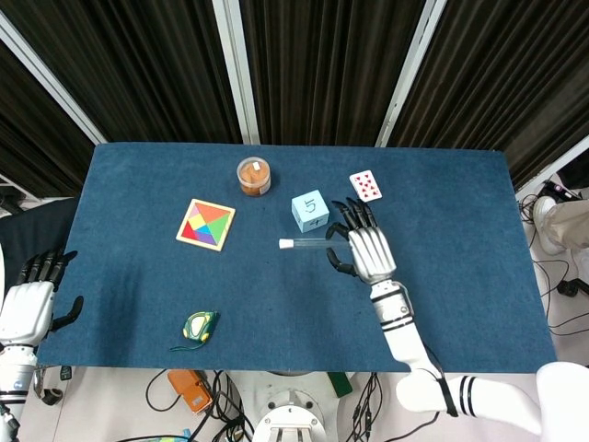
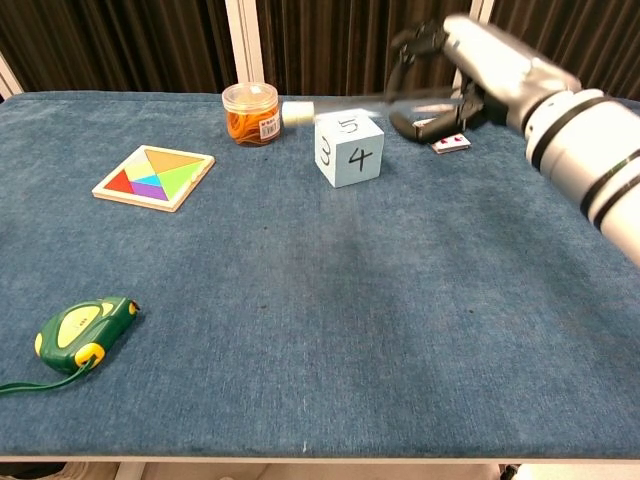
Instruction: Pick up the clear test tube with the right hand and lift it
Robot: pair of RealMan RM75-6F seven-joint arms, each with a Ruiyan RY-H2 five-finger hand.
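The clear test tube (image 1: 304,243) with a white cap hangs level in the air, well above the blue table (image 1: 138,267). My right hand (image 1: 363,249) pinches its right end between thumb and fingers. In the chest view the test tube (image 2: 335,105) crosses in front of the light blue cube, with the right hand (image 2: 450,70) raised near the top of the frame. My left hand (image 1: 29,299) rests off the table's left edge, fingers apart, holding nothing.
A light blue numbered cube (image 1: 311,211) stands just beyond the tube. An orange-filled jar (image 1: 253,175), a tangram puzzle (image 1: 206,224), a playing card (image 1: 365,185) and a green tape measure (image 1: 198,326) lie on the table.
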